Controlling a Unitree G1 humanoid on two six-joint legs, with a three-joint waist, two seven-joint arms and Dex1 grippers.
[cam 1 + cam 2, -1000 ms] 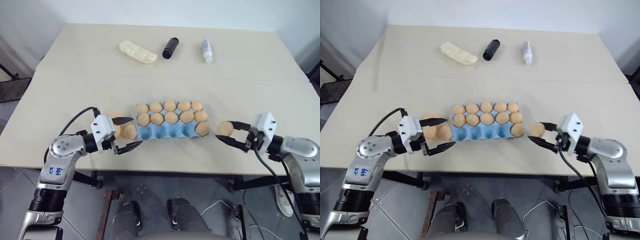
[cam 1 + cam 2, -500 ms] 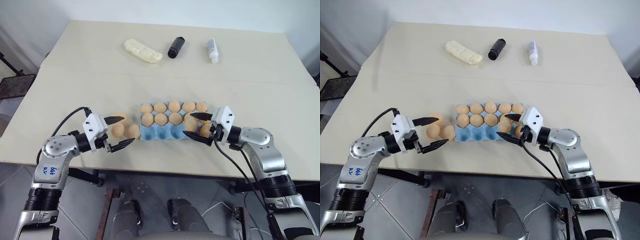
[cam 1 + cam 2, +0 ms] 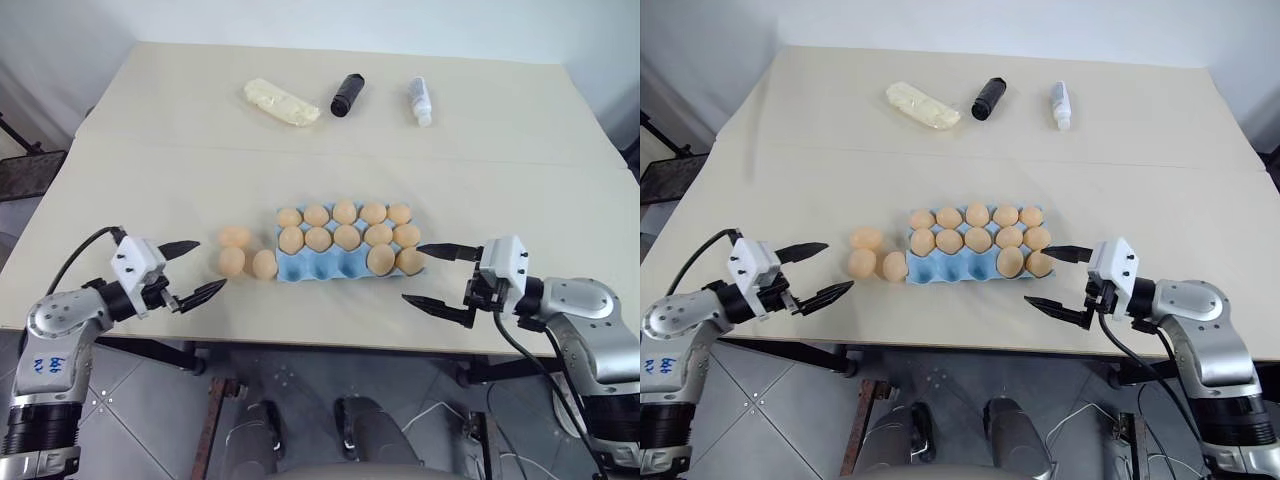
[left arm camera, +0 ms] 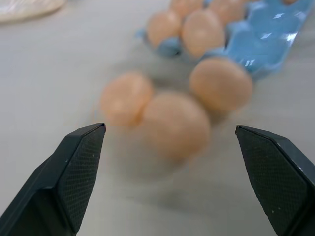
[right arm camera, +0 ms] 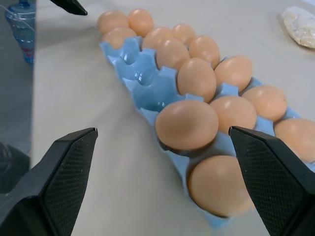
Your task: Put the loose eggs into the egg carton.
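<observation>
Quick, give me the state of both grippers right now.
Left gripper: open, holding nothing, near the loose eggs.
Right gripper: open, holding nothing, beside the egg carton.

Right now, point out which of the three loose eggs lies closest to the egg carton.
The loose egg touching the egg carton at its near left corner; the other two loose eggs lie farther left.

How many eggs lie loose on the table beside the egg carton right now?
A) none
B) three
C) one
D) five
B: three loose eggs lie in a cluster on the table off the egg carton's left end, ahead of the open left gripper; none is held.
</observation>
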